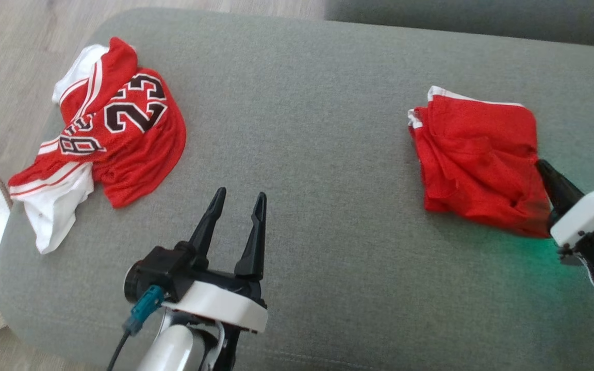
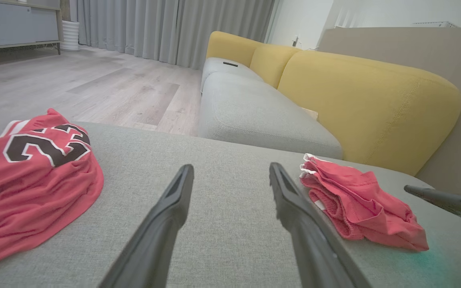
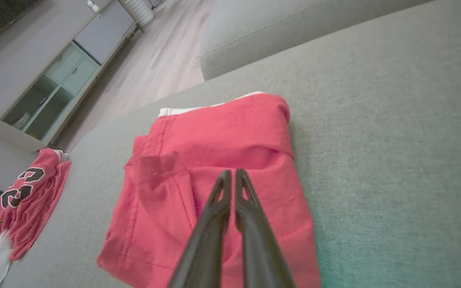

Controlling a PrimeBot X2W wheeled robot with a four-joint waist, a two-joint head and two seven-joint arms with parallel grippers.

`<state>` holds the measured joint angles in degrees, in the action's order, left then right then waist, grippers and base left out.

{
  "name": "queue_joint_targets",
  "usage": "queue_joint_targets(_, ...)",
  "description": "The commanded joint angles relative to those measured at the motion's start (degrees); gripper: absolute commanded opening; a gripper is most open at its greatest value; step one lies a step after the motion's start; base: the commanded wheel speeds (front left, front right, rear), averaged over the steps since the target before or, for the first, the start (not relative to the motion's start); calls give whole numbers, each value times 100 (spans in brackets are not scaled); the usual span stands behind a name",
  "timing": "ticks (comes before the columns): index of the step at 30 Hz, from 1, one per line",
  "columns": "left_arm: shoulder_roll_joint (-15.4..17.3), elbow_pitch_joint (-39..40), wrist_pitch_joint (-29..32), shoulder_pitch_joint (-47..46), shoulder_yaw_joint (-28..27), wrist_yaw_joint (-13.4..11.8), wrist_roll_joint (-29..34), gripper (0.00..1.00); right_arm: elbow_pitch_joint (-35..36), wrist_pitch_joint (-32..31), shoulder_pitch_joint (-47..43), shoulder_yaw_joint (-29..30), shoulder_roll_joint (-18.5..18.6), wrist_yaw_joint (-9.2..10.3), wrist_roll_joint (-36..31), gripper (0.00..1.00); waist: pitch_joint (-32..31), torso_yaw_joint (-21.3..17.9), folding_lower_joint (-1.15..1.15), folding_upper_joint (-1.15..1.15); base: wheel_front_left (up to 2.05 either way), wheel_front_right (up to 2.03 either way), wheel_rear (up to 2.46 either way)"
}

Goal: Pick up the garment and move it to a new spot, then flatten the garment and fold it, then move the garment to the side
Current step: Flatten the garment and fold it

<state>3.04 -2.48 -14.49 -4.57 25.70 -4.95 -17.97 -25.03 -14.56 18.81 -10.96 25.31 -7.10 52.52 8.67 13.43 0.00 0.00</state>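
The folded red garment (image 1: 477, 165) lies at the right of the head view on the grey ottoman (image 1: 302, 129), a white band showing along its upper edge and its lower part rumpled. The right tool (image 3: 233, 173) has its two dark fingers pressed together, narrow. In its own wrist view they sit over the middle of the red cloth, and in the head view the tip meets the garment's lower right edge. No cloth is pinched between them.

The left tool (image 1: 241, 194) sits at the lower centre of the head view with its fingers spread wide and nothing between them, over bare grey fabric. A crumpled red and white jersey (image 1: 116, 129) numbered 23 lies at the upper left, well apart from the garment. Beyond the ottoman, in the left wrist view, stands a yellow-backed sofa (image 2: 366, 100).
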Motion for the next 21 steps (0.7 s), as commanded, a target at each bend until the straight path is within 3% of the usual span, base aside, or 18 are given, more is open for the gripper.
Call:
queue_joint_targets(1,-16,165,-51,-169,-124,28,-14,100,38,-119,332,-99,65,-39,31,0,90,74,0,0,0,0,0)
queue_joint_targets(6,-16,120,-51,-237,-144,25,-4,100,-469,-616,734,-363,-59,-39,216,0,204,139,0,0,0,0,0)
queue_joint_targets(10,-16,90,-51,-257,-142,36,-18,100,-438,-987,804,-736,-55,-39,458,0,213,154,0,0,0,0,0)
queue_joint_targets(18,-16,28,-51,-138,-209,-1,-42,100,749,-1743,165,-1770,289,-39,1491,0,-168,-22,0,0,0,0,0)
queue_joint_targets(21,-16,-1,-51,-46,-223,0,-56,100,1178,-1533,-178,-1966,416,-39,1643,0,-390,-79,0,0,0,0,0)
